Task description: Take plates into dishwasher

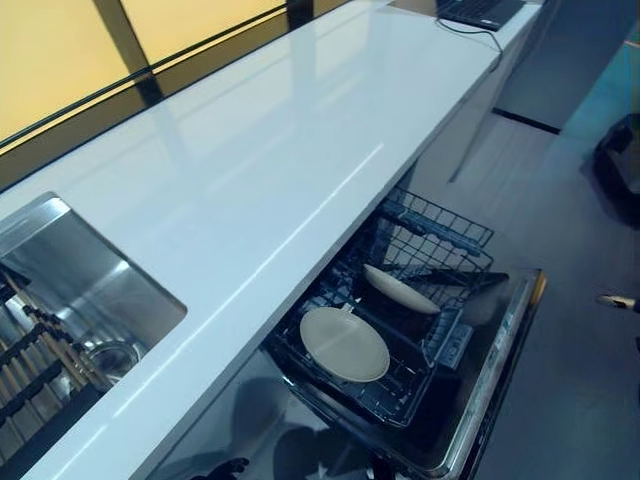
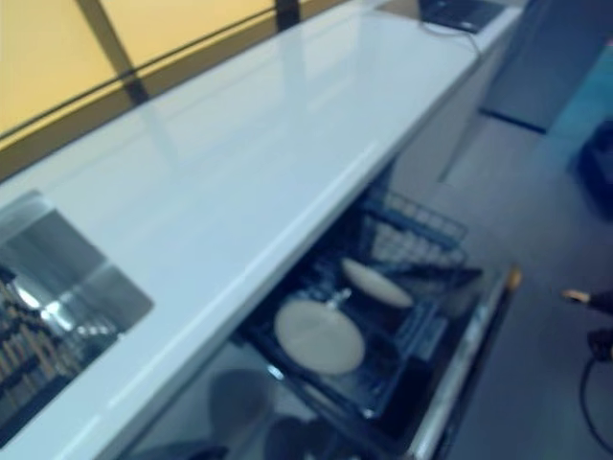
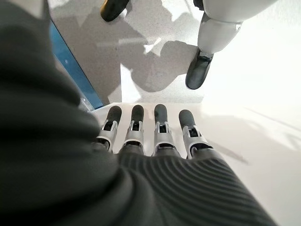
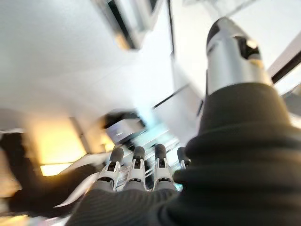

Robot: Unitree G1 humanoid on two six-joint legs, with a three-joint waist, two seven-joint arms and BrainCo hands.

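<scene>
Two pale round plates lie in the pulled-out lower rack [image 1: 440, 235] of the open dishwasher: one flat near the front [image 1: 344, 343], the other leaning further back [image 1: 400, 289]. Part of my right hand shows at the right edge of the eye views. In the left wrist view my left hand [image 3: 146, 136] hangs over the floor with straight fingers and holds nothing. My right hand [image 4: 136, 174] appears in its own wrist view with fingers straight, the thumb apart, and nothing in it.
A long white counter [image 1: 250, 170] runs above the dishwasher. A steel sink [image 1: 90, 280] with a dark slatted rack [image 1: 30, 380] is at its left end, and a laptop [image 1: 478, 10] at the far end. The dishwasher door [image 1: 490, 370] lies open over the grey floor.
</scene>
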